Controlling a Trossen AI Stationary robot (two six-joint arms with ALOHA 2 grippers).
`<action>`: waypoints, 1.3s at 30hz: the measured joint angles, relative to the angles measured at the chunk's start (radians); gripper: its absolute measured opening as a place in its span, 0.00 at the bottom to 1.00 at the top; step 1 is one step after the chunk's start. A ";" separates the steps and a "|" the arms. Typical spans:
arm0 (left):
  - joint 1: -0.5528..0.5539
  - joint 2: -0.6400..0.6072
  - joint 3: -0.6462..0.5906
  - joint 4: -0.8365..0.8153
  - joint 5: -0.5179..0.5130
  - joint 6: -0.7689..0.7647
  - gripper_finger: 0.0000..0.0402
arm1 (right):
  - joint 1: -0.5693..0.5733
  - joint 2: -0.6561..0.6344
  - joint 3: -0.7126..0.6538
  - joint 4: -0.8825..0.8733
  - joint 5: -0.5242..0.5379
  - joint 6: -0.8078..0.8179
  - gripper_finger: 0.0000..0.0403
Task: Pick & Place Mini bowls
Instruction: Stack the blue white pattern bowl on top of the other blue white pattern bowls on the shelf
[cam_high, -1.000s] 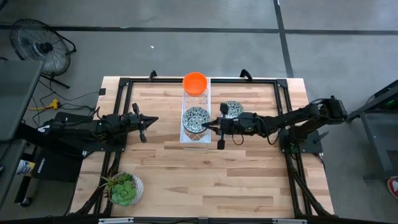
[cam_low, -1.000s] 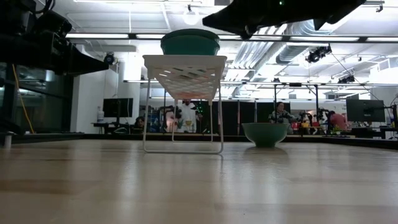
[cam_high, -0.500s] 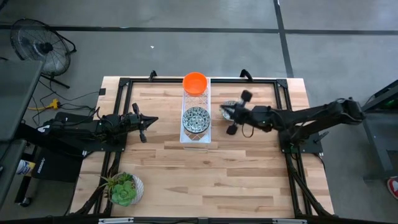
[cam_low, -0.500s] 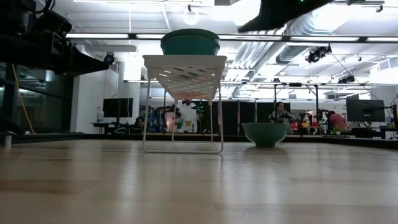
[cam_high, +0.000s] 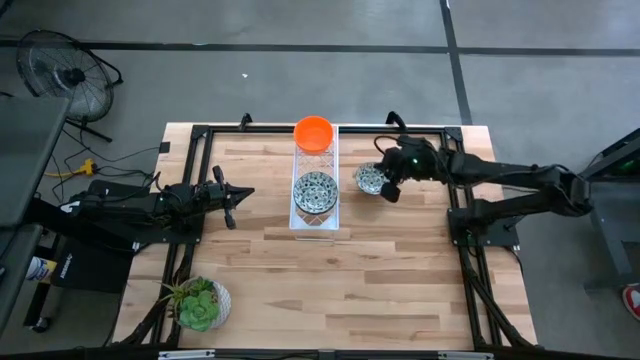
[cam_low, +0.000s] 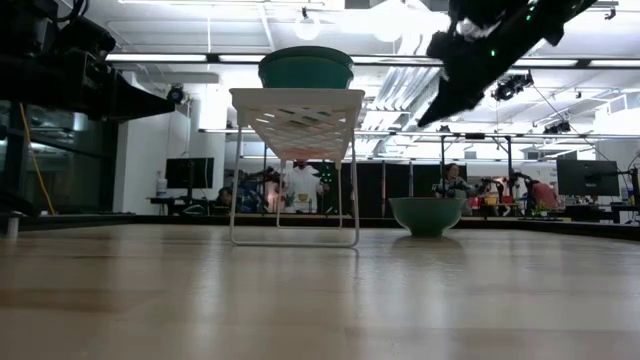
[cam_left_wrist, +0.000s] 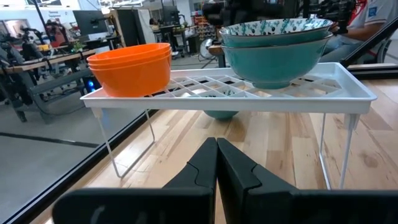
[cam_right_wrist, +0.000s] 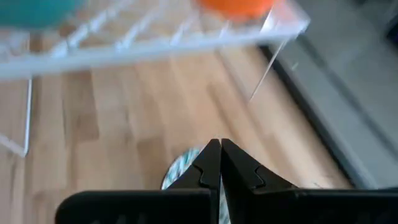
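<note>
A white wire rack (cam_high: 316, 215) stands mid-table. On its far end sits a stack of orange mini bowls (cam_high: 314, 132) (cam_left_wrist: 130, 65). On its near half sit patterned bowls (cam_high: 315, 191) (cam_left_wrist: 277, 46), one nested in another. One more patterned bowl (cam_high: 370, 180) (cam_low: 427, 215) rests on its base on the table, right of the rack. My right gripper (cam_high: 386, 181) (cam_right_wrist: 219, 150) hovers shut above this bowl, whose rim (cam_right_wrist: 179, 173) shows below the fingers. The low view shows the gripper (cam_low: 432, 112) well clear above it. My left gripper (cam_high: 246, 192) (cam_left_wrist: 216, 152) waits shut, left of the rack.
A potted green plant (cam_high: 200, 303) stands at the table's near left corner. A dark frame (cam_high: 190, 180) runs round the table edges. Bare wood lies near the rack's front and to the right. The room beyond the table holds people and screens.
My right gripper has drawn back from the rack's right side, moving toward the table's right and far edge until it is over the lone patterned bowl, and it has turned about its wrist on the way. The bowls and the left arm have stayed put.
</note>
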 joint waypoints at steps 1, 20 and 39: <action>0.000 0.000 0.000 0.000 0.000 0.000 0.00 | -0.020 0.012 0.000 -0.017 -0.030 0.000 0.00; 0.000 0.000 0.000 0.000 0.000 0.000 0.00 | 0.006 0.076 0.001 -0.280 -0.124 -0.184 0.11; 0.000 0.000 0.000 0.000 0.000 0.000 0.00 | 0.095 0.339 0.087 -0.279 0.096 -0.343 0.46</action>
